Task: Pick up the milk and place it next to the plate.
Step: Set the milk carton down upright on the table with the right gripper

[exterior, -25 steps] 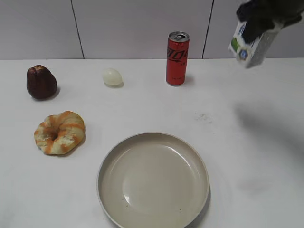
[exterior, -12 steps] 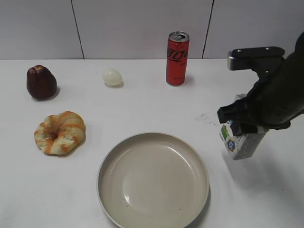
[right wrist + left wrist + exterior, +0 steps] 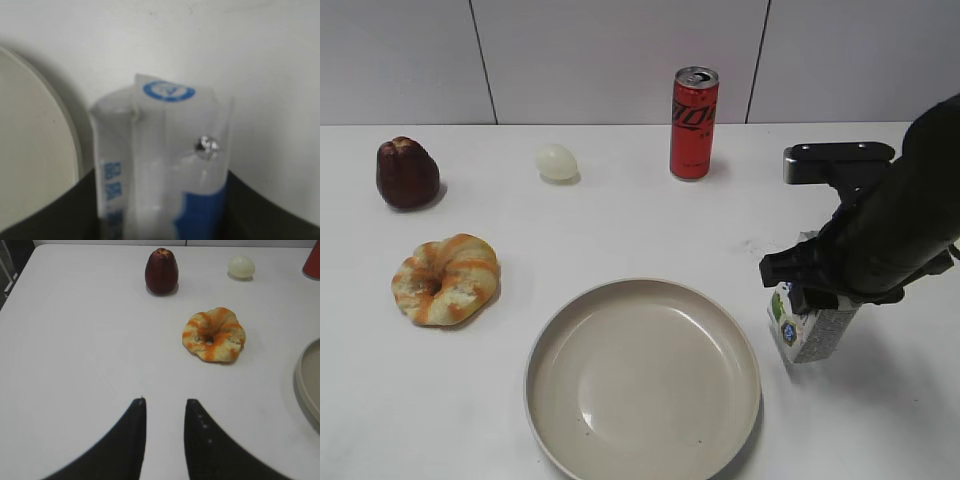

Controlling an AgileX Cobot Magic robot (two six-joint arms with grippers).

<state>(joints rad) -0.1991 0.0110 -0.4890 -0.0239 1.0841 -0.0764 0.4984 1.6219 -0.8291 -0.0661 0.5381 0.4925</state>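
The milk (image 3: 804, 330) is a small white carton with blue and green marks. It is upright and slightly tilted, at or just above the table to the right of the plate (image 3: 642, 375), a large beige dish. My right gripper (image 3: 812, 285) is shut on the milk from above. In the right wrist view the milk (image 3: 162, 160) fills the space between the dark fingers (image 3: 260, 210), and the plate's rim (image 3: 65, 130) shows at left. My left gripper (image 3: 164, 402) is open and empty over bare table.
A red soda can (image 3: 694, 122) stands at the back. A pale egg (image 3: 557, 161) and a dark red-brown fruit (image 3: 407, 173) sit at the back left. A glazed bread ring (image 3: 446, 279) lies left of the plate.
My right gripper came down from the upper right with the milk and moved left. It now holds the milk low beside the plate's right rim.
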